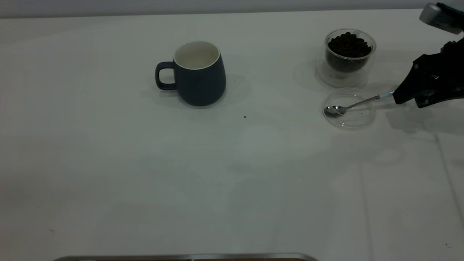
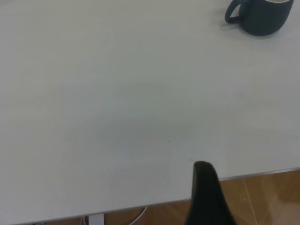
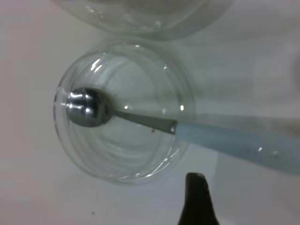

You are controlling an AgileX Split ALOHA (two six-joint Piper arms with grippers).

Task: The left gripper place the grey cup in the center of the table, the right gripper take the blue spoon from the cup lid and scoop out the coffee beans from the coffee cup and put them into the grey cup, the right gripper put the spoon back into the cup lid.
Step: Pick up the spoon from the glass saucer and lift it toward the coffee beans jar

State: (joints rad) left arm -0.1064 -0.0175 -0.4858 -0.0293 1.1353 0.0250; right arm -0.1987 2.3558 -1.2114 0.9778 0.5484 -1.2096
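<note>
Pale blue handle and shiny bowl: the blue spoon (image 1: 348, 107) lies in the cup lid (image 1: 357, 122), its handle end under the right gripper (image 1: 397, 98). Those fingers have not closed yet.

The grey cup (image 1: 199, 78) stands mid-table, so picking up the spoon looks to be the step in hand; next comes a firm pinch, then a lift toward the coffee cup (image 1: 348, 58).

The right wrist view shows the handle crossing the lid's rim; the left gripper (image 2: 206, 197) appears only in its own wrist view, at the table (image 2: 117, 117) edge, fingers unreadable.
</note>
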